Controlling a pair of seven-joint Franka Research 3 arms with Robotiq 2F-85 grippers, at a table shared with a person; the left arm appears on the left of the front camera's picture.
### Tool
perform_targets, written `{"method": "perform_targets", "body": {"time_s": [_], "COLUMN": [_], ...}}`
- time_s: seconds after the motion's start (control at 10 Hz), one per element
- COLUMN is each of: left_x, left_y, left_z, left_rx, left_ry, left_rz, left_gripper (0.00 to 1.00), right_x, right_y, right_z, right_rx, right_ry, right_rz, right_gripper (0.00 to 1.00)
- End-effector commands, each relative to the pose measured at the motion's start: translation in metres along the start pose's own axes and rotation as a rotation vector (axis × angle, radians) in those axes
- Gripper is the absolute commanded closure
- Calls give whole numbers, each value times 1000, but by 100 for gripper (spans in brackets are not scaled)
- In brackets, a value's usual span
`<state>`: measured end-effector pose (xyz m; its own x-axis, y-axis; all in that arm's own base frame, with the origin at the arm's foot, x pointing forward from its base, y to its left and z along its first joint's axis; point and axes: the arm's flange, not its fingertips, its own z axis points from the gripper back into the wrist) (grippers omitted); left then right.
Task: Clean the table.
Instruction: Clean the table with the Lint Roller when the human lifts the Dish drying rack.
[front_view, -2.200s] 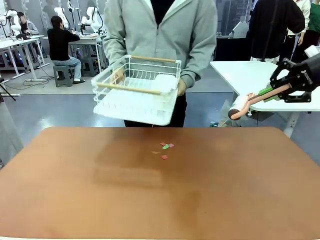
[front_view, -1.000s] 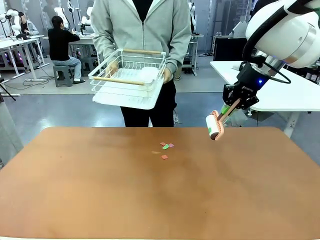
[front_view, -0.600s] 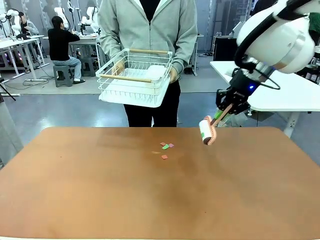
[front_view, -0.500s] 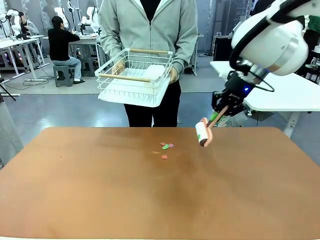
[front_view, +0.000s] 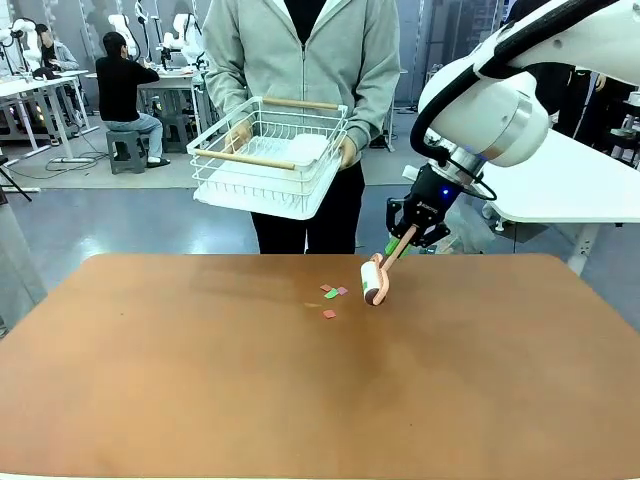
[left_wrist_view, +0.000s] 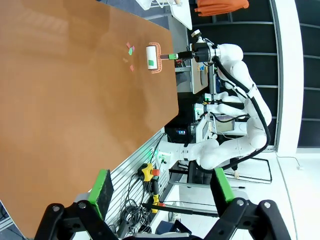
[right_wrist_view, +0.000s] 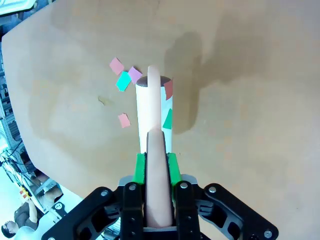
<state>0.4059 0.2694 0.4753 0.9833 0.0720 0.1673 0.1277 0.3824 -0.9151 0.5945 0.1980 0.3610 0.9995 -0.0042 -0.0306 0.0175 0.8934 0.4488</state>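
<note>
Right gripper (right_wrist_view: 155, 167): clamped on lint roller (front_view: 374, 280) handle, roller head just beside paper scraps (front_view: 331, 294) on table (front_view: 200, 390); left gripper (left_wrist_view: 161, 186) spread, empty.

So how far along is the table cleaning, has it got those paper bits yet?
Done: the person holds the dish rack clear of the table, and two scraps already stick to the lint roller. In hand: the right gripper is shut on the roller's handle, with its head beside the loose scraps. Left: about four coloured bits lie there, not yet picked up.
</note>
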Motion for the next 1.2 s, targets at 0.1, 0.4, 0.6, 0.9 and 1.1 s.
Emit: {"method": "perform_targets", "body": {"time_s": [0.1,0.4,0.6,0.9,1.1], "left_x": [-3,-3,-3,-3,-3], "left_y": [-1,-1,-1,-1,-1], "left_z": [1,1,1,1,1], "left_rx": [-2,-2,-2,-2,-2], "left_ry": [-2,-2,-2,-2,-2], "left_rz": [-3,-3,-3,-3,-3], "left_gripper": [0,0,0,0,0], "right_x": [19,19,19,8,17], "right_y": [3,-14,-21,-14,32], "right_z": [-10,-36,-46,-69,-115], "right_rx": [-8,40,64,92,200], "right_ry": [26,-12,-17,-39,14], "right_rz": [-43,-22,-19,-5,3], "right_gripper": [79,79,79,79,79]}}
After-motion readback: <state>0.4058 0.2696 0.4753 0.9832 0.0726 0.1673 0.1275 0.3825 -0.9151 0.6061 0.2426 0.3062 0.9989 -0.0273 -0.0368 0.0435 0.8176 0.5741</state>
